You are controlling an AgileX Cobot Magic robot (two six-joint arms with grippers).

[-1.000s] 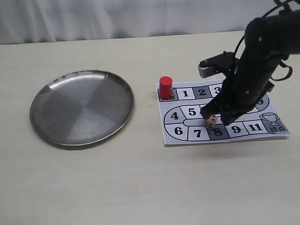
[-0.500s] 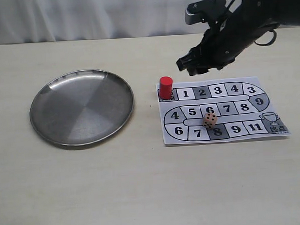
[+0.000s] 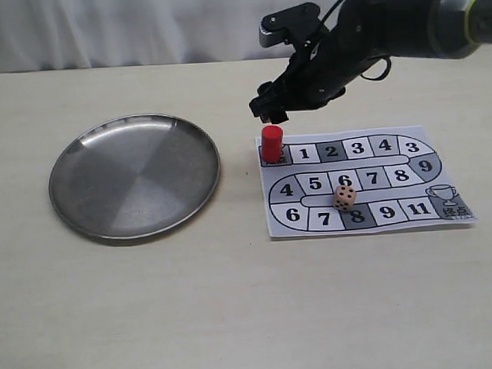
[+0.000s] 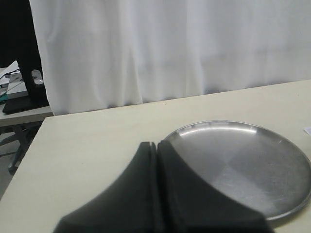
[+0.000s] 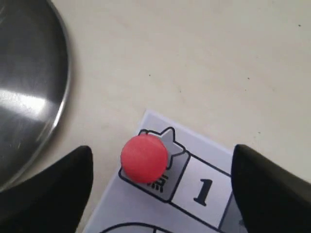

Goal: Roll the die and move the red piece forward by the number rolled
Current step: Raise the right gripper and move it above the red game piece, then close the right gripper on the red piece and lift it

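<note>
Now the right arm is seen stretched in from the right edge of the table (image 3: pixel 235 316), along its far side. The forearm is sloped down toward the middle of the tabletop and the wrist is bent so that the right gripper (image 3: pixel 269 111) is pointed downward. The gripper is held in the air just above the red piece (image 3: pixel 272 142), a little to the far side of it, and no contact is made. In the right wrist view its two fingers (image 5: pixel 48 194) are spread wide apart, and the round top of the red piece is seen between them, lower down.

The red piece is stood upright on the start square, at the corner of the paper board (image 3: pixel 393 194) that is nearest to the far edge and the metal plate (image 3: pixel 134 175). The die (image 3: pixel 344 197) is laid on the board, well apart from the red piece, between the squares 6 and 8; its top number cannot be read surely.

The left arm is not shown in the exterior view. In its wrist view the left gripper (image 4: pixel 154 145) is pressed together with nothing held, above the table just beside the plate.
</note>
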